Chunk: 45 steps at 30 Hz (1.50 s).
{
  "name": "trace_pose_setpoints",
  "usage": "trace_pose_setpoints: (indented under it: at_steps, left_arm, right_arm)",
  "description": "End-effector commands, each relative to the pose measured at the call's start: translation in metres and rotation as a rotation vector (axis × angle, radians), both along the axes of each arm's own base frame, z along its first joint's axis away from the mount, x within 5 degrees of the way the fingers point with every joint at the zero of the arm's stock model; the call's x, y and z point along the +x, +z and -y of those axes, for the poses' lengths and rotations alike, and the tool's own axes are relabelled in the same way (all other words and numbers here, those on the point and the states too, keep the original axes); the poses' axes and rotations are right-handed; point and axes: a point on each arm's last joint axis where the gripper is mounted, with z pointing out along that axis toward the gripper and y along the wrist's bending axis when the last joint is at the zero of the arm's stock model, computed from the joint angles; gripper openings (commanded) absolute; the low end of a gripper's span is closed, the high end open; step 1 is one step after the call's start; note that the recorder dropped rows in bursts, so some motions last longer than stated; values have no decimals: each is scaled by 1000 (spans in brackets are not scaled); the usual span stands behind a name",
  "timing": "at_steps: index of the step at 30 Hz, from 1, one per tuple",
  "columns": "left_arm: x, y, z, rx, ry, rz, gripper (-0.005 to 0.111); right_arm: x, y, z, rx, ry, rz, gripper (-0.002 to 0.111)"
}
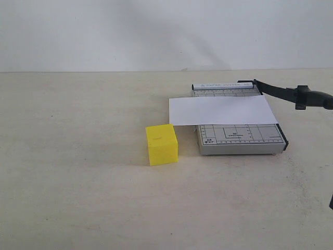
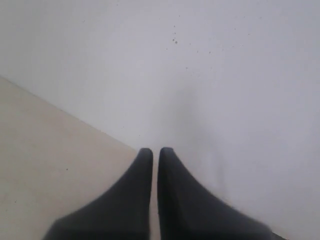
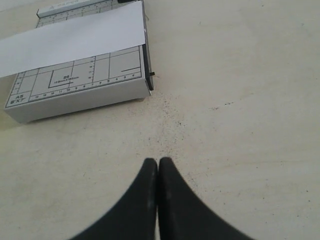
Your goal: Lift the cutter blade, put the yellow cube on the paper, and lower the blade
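The yellow cube (image 1: 162, 144) stands on the table just left of the grey gridded cutter board (image 1: 239, 138) (image 3: 75, 95). The white paper (image 1: 221, 110) (image 3: 75, 37) lies across the board and overhangs its left side. The black cutter blade (image 1: 283, 92) is raised, slanting from its hinge at the board's far right corner out to the right, with nothing holding it. My right gripper (image 3: 158, 161) is shut and empty above bare table, off the board's near right corner. My left gripper (image 2: 155, 150) is shut and empty, facing the wall, with no task object in its view.
The beige table (image 1: 78, 198) stretches wide to the left and in front of the cube. A white wall (image 1: 156, 31) rises behind the table's far edge. At the exterior view's right border a dark sliver of the right arm (image 1: 331, 200) shows.
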Motion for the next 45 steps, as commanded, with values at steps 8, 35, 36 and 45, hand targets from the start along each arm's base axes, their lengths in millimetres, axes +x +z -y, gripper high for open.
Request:
trace_pose_setpoints:
  at_steps: [8,35,36,45]
  left_arm:
    - [39,73,0,454,46,-10,5]
    - [206,35,259,625,-868,-100,5]
    - [213,33,266,602,-864,-93,5]
    - [287,-16,313,424,-763,-254,5]
  right_arm:
    - [2,-2,0,3,-3,-12,0]
    - [1,-2,0,2,-2,-22,0]
    - [1,-3,0,2,-2,-29,0]
    - [0,-3,0,5,-4,-35,0]
